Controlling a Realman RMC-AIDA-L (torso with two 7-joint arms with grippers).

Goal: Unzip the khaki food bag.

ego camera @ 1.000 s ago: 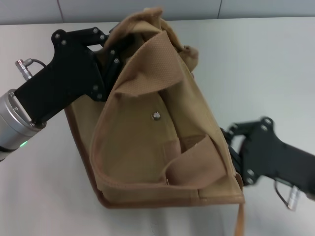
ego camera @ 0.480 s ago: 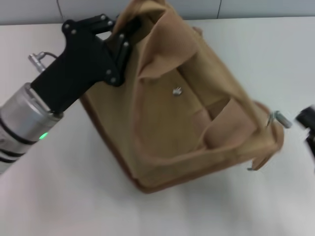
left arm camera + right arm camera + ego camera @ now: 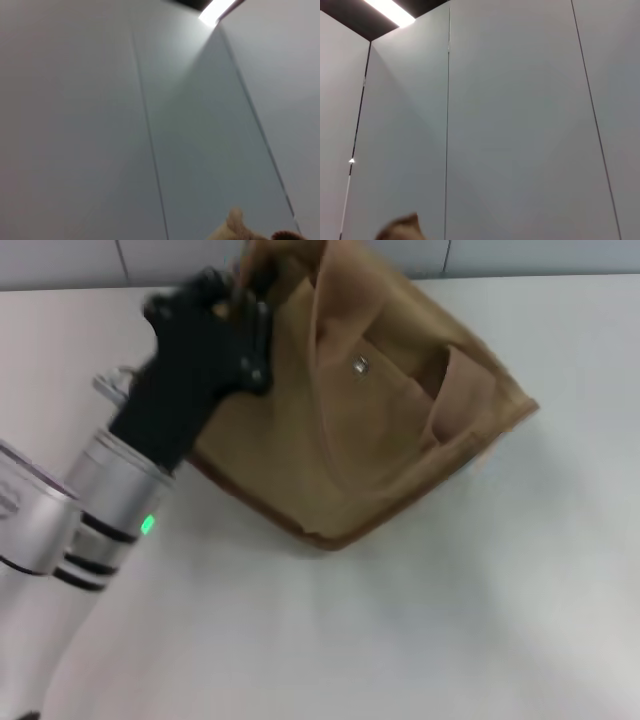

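The khaki food bag (image 3: 370,430) is held tilted above the white table (image 3: 450,620), its front flap with the metal snap (image 3: 360,366) facing up and one webbing handle (image 3: 455,400) draped across it. My left gripper (image 3: 240,300) is at the bag's far left top corner, its black fingers shut on the fabric edge. The top zipper is hidden. In the left wrist view only a tan bit of the bag (image 3: 235,227) shows against the wall. The right gripper is out of the head view.
A grey panelled wall (image 3: 60,260) runs along the table's far edge, just behind the bag. The right wrist view shows wall panels and a small tan shape (image 3: 397,229) that I cannot identify.
The left arm has swung the bag up and away, turning its right end toward the back. The right gripper, which was at the bag's right end, has left the head view.
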